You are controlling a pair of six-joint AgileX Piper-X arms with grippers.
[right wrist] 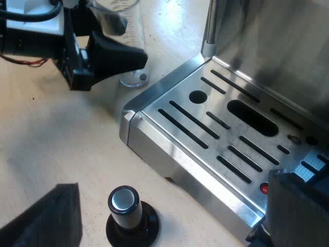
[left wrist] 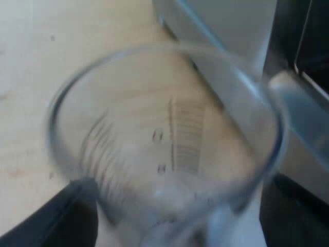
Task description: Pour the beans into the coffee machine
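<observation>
Pale wooden table (right wrist: pixel 46 144). Our left gripper (left wrist: pixel 175 198) open around measuring glass (left wrist: pixel 154 128), looks empty, just beside espresso machine (right wrist: pixel 216 128). Our right gripper (right wrist: pixel 172 206) fingers apart, near silver-topped tamper (right wrist: pixel 126 208).

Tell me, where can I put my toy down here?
The table is bare between the tamper and the glass, beside the tray. It is crowded at the glass, where the left gripper is open around it, and tight between tamper and tray.

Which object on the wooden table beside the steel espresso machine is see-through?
The clear measuring glass between the left gripper's open fingers; the black, silver-topped tamper is opaque.
</observation>
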